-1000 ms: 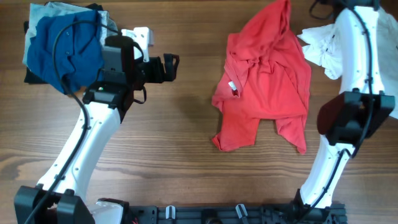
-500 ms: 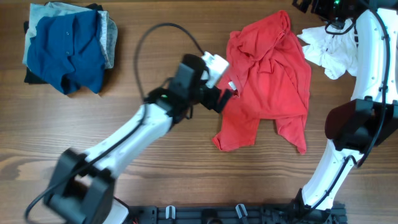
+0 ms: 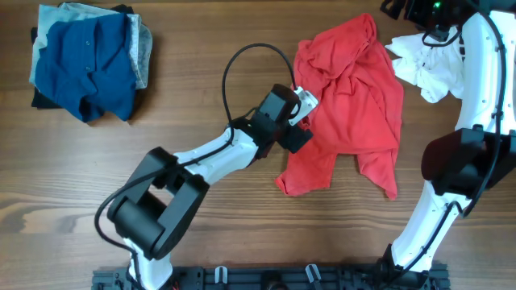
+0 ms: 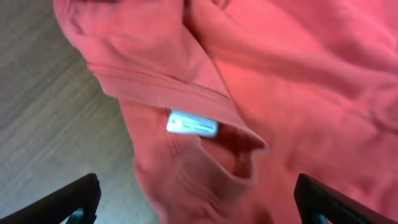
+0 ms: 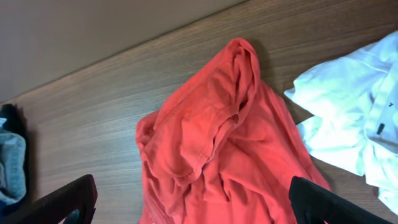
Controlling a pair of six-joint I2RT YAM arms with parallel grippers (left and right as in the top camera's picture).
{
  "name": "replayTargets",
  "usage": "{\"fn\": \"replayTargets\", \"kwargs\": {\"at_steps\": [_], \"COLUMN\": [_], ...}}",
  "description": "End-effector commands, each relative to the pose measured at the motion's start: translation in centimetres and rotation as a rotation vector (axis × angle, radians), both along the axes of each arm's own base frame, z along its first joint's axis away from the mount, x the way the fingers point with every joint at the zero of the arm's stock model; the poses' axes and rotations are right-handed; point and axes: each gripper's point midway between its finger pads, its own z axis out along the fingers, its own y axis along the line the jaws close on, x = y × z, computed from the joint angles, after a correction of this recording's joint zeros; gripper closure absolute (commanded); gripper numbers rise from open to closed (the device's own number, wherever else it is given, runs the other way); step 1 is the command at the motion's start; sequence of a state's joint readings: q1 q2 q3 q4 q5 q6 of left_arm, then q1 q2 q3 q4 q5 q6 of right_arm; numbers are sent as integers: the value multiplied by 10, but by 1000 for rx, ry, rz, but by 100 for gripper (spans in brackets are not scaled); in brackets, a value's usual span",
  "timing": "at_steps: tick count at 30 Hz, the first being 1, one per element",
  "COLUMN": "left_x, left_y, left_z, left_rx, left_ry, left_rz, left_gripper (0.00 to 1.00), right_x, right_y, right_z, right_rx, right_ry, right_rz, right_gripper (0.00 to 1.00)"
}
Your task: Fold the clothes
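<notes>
The clothes lie crumpled on the wooden table. A red T-shirt point(image 3: 351, 105) sits right of centre, and a white garment point(image 3: 423, 68) with a black marking lies at its upper right. My left gripper point(image 3: 297, 121) hovers open over the shirt's left edge. In the left wrist view its gripper point(image 4: 199, 208) straddles the red fabric point(image 4: 280, 74) near a white label point(image 4: 193, 123), and it holds nothing. My right gripper point(image 3: 411, 10) is high at the far edge and open. In the right wrist view that gripper point(image 5: 199, 208) looks down on the red shirt point(image 5: 217, 155) and the white garment point(image 5: 348, 118).
A pile of blue and grey clothes point(image 3: 85, 64) sits at the back left corner, and its edge shows in the right wrist view point(image 5: 9, 162). The right arm's white links point(image 3: 476, 97) stand along the right side. Bare wood table point(image 3: 201, 225) lies in front.
My left arm has swung from beside the blue pile across to the red shirt's left edge. The right arm has shifted slightly toward the near edge. Both grippers stay open.
</notes>
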State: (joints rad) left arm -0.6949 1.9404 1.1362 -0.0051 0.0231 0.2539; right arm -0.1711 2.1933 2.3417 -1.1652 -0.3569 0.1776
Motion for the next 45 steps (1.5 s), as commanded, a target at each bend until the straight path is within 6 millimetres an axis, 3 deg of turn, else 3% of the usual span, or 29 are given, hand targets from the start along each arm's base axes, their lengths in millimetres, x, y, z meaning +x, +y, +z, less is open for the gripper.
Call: {"fn": "replayTargets", "kwargs": {"at_steps": [1,5,8,9,14,19,20,25,29,33,37,39,41,43,45], "left_x": [13,13,14,15,16,17,18,28,52,57,46,39,34,31,31], "left_y": [-6,-7,-6,-7,-9,-7,-7,3,60,132,195,212,218,220,221], "left_z": [-1,-12,-12,-11,-9,-10,-8,14,57,91,91,83,75,70,69], "left_rx": [8,17,19,13,4,8,4,-53,-82,-146,-154,-143,-148,-155,-155], "left_ry": [-55,-45,-51,-54,-64,-61,-65,-63,-93,-38,66,133,198,237,241], "left_rz": [-6,-6,0,2,1,6,7,142,451,701,910,944,943,940,942], "left_gripper": [0,4,39,46,40,95,96,96,96,96,96,94,81,46,16], "right_x": [-7,-6,-4,-3,-2,-2,-2,-5,-10,-13,-21,-25,-29,-33,-38], "right_y": [-3,-3,-3,-3,-3,-3,-3,-2,-2,2,6,10,13,15,16], "right_z": [-2,-5,-3,-3,-3,-2,-2,-4,-7,-8,-13,-15,-17,-19,-20], "right_rx": [-33,-32,-34,-34,-35,-35,-36,-32,-28,-15,-11,-8,-7,-10,-9], "right_ry": [13,15,3,1,-4,-6,-6,10,33,48,85,106,124,139,158], "right_rz": [4,4,3,3,3,3,3,4,4,12,19,27,35,49,54], "right_gripper": [0,0,0,0,0,0,0,0,0,0,0,0,0,0,0]}}
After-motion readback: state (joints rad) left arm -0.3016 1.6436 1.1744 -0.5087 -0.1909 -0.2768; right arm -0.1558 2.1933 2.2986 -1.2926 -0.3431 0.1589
